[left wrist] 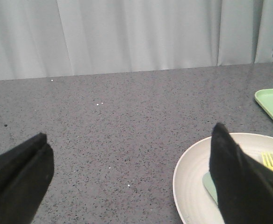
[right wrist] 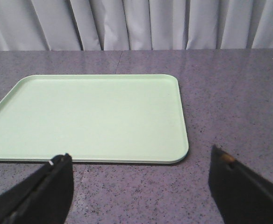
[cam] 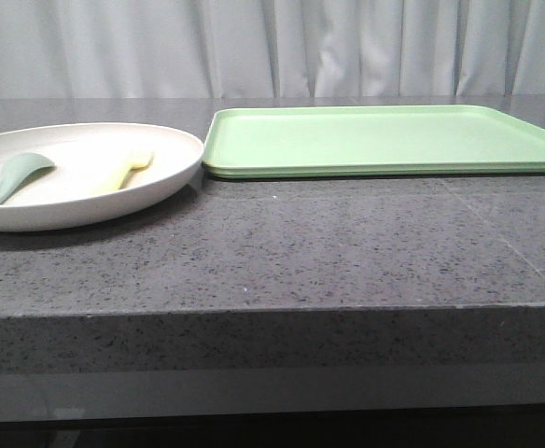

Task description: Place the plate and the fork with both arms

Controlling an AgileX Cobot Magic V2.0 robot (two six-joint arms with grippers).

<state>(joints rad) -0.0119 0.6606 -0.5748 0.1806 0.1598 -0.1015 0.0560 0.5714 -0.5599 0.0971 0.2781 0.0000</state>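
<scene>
Evidently untouched so far: cream plate (cam: 76, 201) on the granite table (cam: 282, 252), left of the green tray (cam: 384, 140), carrying yellow fork (cam: 128, 171) and grey-green spoon (cam: 16, 175). Left gripper (left wrist: 127, 179) and right gripper (right wrist: 141, 186) both spread wide, empty, ready for pickup.

left end effector (left wrist: 129, 179): fingers spread wide | right end effector (right wrist: 141, 189): fingers spread wide (both holding nothing)

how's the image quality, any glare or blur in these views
Front view: soft and hazy, the plate washed out around the fork. Left wrist view: fingers are dark, featureless shapes. Right wrist view: sharpest, with mild sheen on the tray.
</scene>
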